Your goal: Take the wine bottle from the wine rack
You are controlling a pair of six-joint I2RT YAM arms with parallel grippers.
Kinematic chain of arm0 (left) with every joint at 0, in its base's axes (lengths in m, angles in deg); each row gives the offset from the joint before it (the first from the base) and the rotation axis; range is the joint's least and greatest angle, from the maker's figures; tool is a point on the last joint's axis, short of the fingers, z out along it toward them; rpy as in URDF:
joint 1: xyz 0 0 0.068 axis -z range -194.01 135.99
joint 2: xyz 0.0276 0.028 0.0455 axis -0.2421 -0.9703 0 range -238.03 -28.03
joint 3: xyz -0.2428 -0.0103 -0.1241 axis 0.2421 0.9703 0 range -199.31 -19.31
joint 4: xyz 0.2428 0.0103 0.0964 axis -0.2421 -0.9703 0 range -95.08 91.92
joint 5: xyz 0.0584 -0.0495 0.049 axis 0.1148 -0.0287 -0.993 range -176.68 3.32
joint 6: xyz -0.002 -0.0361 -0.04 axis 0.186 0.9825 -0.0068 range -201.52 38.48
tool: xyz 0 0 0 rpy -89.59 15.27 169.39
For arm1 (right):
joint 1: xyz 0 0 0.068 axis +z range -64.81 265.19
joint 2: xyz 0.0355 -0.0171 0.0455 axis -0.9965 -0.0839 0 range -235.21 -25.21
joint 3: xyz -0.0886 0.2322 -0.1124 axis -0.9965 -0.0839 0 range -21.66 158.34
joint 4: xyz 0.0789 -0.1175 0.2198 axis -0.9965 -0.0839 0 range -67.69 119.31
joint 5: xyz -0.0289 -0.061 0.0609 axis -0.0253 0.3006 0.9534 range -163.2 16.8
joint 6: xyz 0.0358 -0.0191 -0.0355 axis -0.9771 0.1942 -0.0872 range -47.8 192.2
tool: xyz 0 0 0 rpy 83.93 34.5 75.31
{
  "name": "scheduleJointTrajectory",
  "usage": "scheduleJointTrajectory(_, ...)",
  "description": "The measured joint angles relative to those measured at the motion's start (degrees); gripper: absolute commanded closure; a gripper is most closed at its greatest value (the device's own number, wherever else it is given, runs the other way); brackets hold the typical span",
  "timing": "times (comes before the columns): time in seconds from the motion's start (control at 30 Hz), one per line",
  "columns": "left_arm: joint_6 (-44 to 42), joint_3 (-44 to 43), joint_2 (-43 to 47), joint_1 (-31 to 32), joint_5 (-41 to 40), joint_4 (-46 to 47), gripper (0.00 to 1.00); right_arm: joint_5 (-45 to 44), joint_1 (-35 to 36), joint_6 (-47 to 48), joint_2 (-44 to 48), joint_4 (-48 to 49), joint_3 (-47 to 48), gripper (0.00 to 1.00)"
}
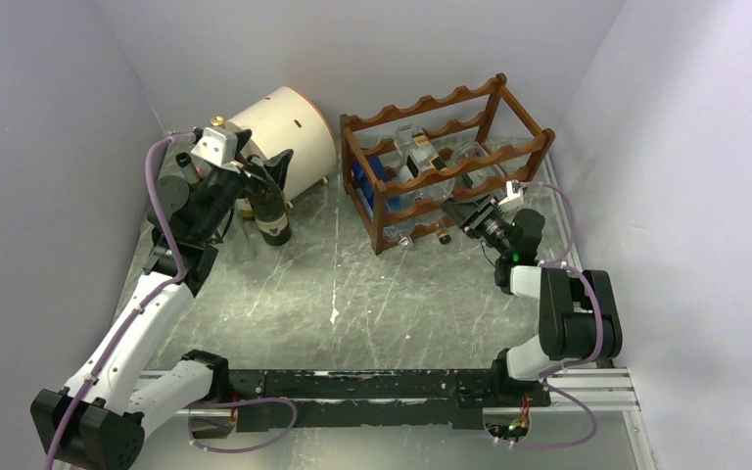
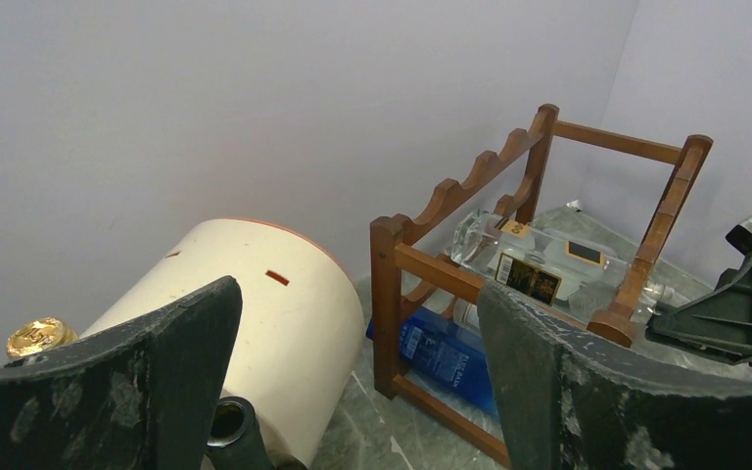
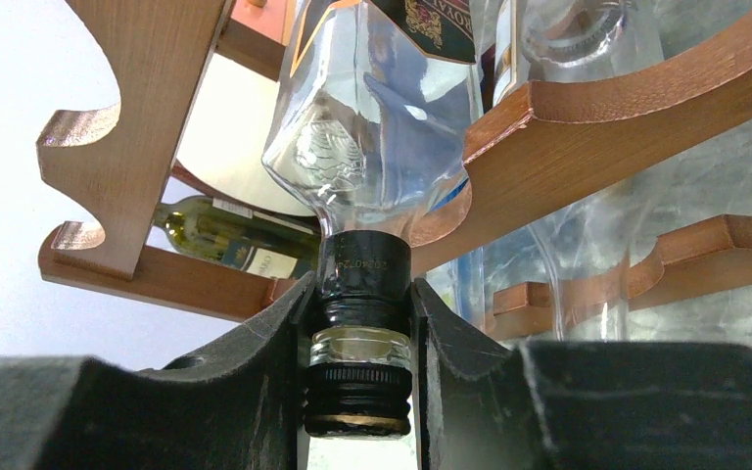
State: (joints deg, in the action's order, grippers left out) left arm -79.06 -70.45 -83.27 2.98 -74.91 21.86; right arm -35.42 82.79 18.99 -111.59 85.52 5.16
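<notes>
The reddish-brown wine rack point(image 1: 421, 105) stands at the back right, with several bottles lying in it. My right gripper point(image 3: 360, 362) is shut on the black-capped neck of a clear glass wine bottle point(image 3: 382, 117), which rests on a scalloped rail point(image 3: 587, 127). From above, that gripper point(image 1: 470, 211) sits at the rack's front right side. My left gripper point(image 2: 357, 323) is open and hangs over a dark bottle point(image 1: 272, 211) standing upright on the table. The open mouth of that dark bottle point(image 2: 227, 423) lies near the left finger.
A cream cylindrical drum point(image 1: 289, 137) lies on its side at the back left, touching the dark bottle. A blue bottle point(image 2: 450, 352) lies in the rack's lowest tier. Grey walls close in on three sides of the marbled table point(image 1: 352, 294).
</notes>
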Motion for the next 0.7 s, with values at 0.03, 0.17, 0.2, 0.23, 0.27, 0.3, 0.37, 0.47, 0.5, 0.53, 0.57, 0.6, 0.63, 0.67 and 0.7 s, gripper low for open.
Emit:
scheduleJointTrajectory(0.03,0.1,0.0,0.0,0.0,0.0,0.0,0.07,-0.1,-0.1,-0.4,0.3,0.6,-0.7,1.00)
scheduleJointTrajectory(0.17,0.2,0.0,0.0,0.0,0.0,0.0,0.06,-0.6,-0.2,-1.0,1.8,1.4,-2.6,1.00)
scheduleJointTrajectory(0.2,0.2,0.0,0.0,0.0,0.0,0.0,0.07,-0.7,-0.2,-1.0,2.2,1.4,-2.9,1.00)
scheduleJointTrajectory(0.23,0.2,0.0,0.0,0.0,0.0,0.0,0.07,-0.7,-0.2,-1.1,2.5,1.4,-3.1,1.00)
scheduleJointTrajectory(0.27,0.3,0.0,0.0,0.0,0.0,0.0,0.07,-0.7,-0.3,-1.3,2.6,1.4,-3.1,1.00)
scheduleJointTrajectory(0.3,0.3,0.0,0.0,0.0,0.0,0.0,0.07,-0.7,-0.3,-1.6,2.6,1.6,-3.2,1.00)
scheduleJointTrajectory(0.37,0.3,0.0,0.0,0.0,0.0,0.0,0.07,-0.8,-0.3,-2.6,2.6,1.9,-3.3,1.00)
scheduleJointTrajectory(0.47,0.3,0.0,0.0,0.0,0.0,0.0,0.06,-1.0,-0.3,-4.1,3.0,1.9,-3.3,1.00)
scheduleJointTrajectory(0.5,0.4,0.0,0.0,0.0,0.0,0.0,0.07,-1.3,-0.4,-4.6,3.4,1.9,-3.5,1.00)
scheduleJointTrajectory(0.53,0.4,0.0,0.0,0.0,0.0,0.0,0.07,-1.4,-0.5,-4.9,4.0,1.9,-3.6,1.00)
scheduleJointTrajectory(0.57,0.4,0.0,0.0,0.0,0.0,0.0,0.07,-1.3,-0.6,-5.4,5.0,1.9,-4.1,1.00)
scheduleJointTrajectory(0.6,0.5,0.0,0.0,0.0,0.0,0.0,0.07,-1.3,-0.7,-5.8,5.8,2.0,-4.5,1.00)
scheduleJointTrajectory(0.63,0.5,0.0,0.0,0.0,0.0,0.0,0.07,-1.4,-0.9,-6.2,6.6,2.3,-5.0,1.00)
scheduleJointTrajectory(0.67,0.6,0.0,-0.1,0.0,0.0,0.0,0.07,-1.4,-1.0,-6.5,7.1,2.7,-5.4,1.00)
scheduleJointTrajectory(0.7,0.6,0.0,-0.1,0.0,0.0,0.0,0.06,-1.6,-1.1,-7.0,7.6,3.4,-5.9,1.00)
